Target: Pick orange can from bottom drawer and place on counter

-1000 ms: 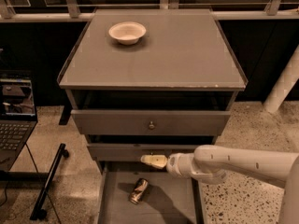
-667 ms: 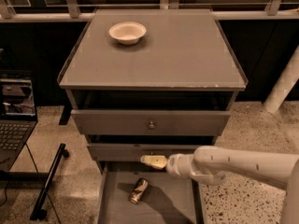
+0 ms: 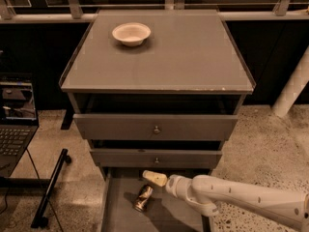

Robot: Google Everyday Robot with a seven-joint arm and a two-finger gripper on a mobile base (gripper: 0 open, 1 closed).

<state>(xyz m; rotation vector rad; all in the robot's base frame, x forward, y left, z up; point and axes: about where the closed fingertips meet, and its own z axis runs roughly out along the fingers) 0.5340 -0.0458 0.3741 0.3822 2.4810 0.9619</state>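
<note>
One orange can [image 3: 143,197] lies on its side in the bottom drawer [image 3: 119,215], long axis slanting toward your gripper [image 3: 154,178], which hovers just beside its far end, opening impossible to tell.

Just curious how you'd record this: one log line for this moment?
gripper: over bottom drawer, near orange can | can: lying on drawer floor, not held | counter: white bowl

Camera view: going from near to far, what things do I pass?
Orange can in the bottom drawer, gripper just beyond it, middle drawer, top drawer, front edge of the counter, white bowl.
</note>
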